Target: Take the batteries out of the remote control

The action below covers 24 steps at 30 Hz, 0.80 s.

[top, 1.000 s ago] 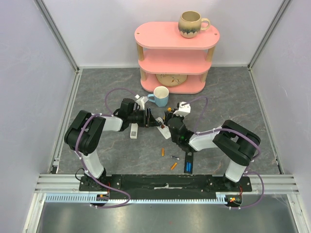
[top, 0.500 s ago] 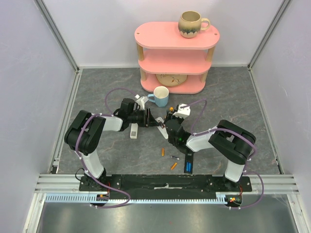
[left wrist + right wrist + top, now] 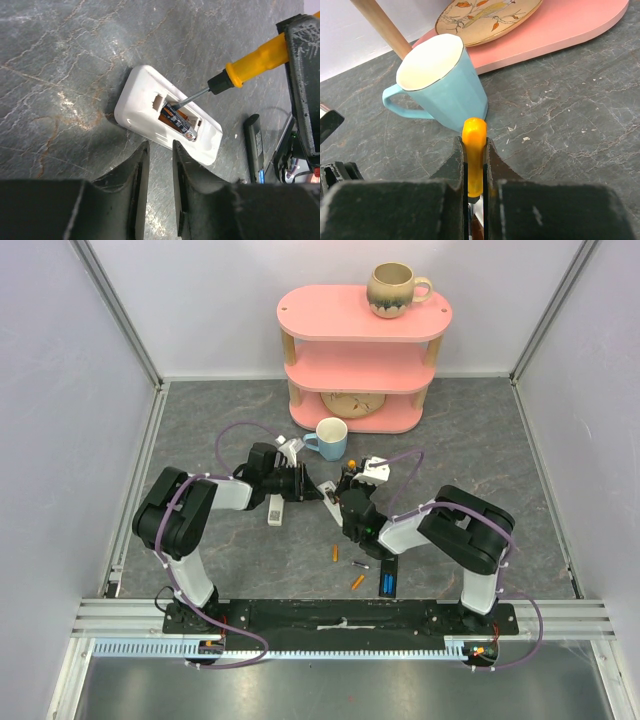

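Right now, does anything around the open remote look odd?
Nothing damaged. One black battery sits in the white remote's open bay, the screwdriver tip at its end; loose batteries lie scattered on the table nearby.

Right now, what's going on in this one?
The right gripper is shut on a screwdriver, whose tip is poked into the open compartment of a white remote, against a battery seated there. The left gripper hangs close to the remote, fingers slightly apart, holding nothing. Three loose batteries lie on the table nearer the arm bases.
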Motion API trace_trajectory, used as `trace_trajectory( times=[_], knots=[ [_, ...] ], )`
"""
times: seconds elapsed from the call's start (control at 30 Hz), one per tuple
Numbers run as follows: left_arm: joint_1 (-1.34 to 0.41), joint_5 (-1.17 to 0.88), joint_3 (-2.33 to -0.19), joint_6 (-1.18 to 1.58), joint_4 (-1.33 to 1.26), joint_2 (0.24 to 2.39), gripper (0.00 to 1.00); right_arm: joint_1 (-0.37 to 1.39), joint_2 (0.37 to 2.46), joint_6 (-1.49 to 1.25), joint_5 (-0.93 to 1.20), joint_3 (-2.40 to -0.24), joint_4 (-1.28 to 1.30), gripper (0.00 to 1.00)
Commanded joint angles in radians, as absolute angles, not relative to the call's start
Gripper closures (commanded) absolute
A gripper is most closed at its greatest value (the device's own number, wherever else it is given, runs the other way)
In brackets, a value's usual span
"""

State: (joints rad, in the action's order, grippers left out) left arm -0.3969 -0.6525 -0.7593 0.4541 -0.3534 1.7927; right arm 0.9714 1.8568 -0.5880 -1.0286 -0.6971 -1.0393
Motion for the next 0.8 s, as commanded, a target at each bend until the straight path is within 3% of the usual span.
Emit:
trace_trajectory(
  times=[0.0,0.07,0.2,0.57,0.77],
  knots=[
    [-0.390,-0.614,-0.796,0.446,-0.322,1.790,0.73,0.974,1.893,-0.552,-1.078,-0.713,-1.109,1.00],
    [-0.390,-0.588,-0.805,0.436,-0.295,1.792,0.85,0.974,1.904,-0.555,-1.062,-0.721,-1.112,1.00],
    [-0.390,-0.561,-0.827,0.420,-0.242,1.810,0.97,0.974,1.922,-0.580,-1.058,-0.726,-1.104,1.00],
    [-0.391,-0.578,-0.850,0.420,-0.218,1.839,0.98,0.969,1.911,-0.638,-0.997,-0.712,-1.103,1.00],
    [-0.390,-0.581,-0.857,0.416,-0.207,1.847,0.98,0.968,1.842,-0.680,-0.937,-0.712,-0.947,1.00]
  ],
)
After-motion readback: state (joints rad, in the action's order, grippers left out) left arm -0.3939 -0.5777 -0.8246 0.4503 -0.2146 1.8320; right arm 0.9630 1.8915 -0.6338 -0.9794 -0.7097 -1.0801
